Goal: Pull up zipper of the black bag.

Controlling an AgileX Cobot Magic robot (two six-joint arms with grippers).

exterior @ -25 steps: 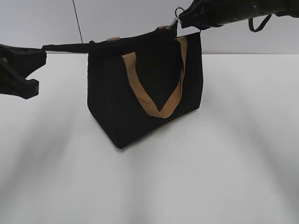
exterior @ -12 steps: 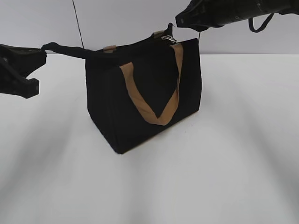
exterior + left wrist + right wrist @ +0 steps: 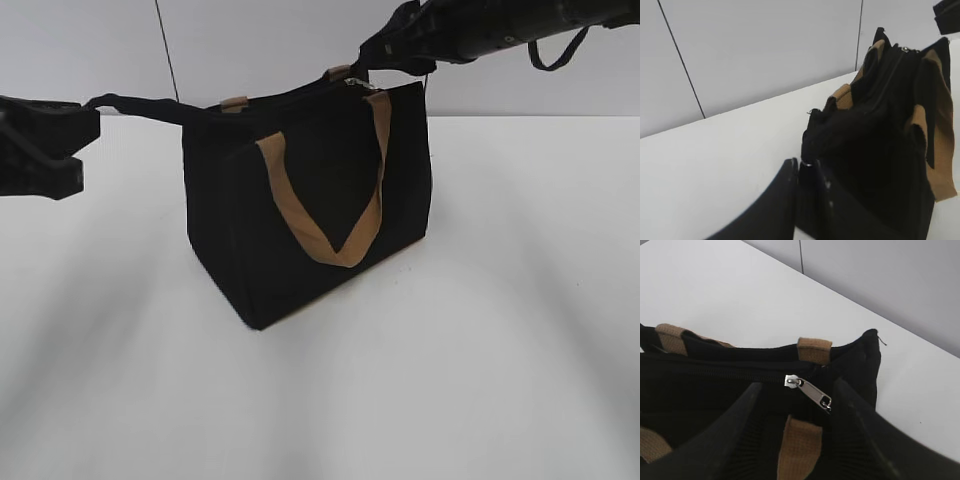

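Bag [image 3: 300,215] upright on table [image 3: 500,350], tan handle [image 3: 330,215] on its near side | zipper [image 3: 807,390] at bag's top end, lying free between my right gripper's [image 3: 800,405] spread fingers | my left gripper [image 3: 799,167] clamped on bag's black tail [image 3: 135,104] off its other end

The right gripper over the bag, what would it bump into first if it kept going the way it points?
Probably the zipper: it lies between the open fingers of the right gripper, on top of the black bag. Depth is hard to judge.
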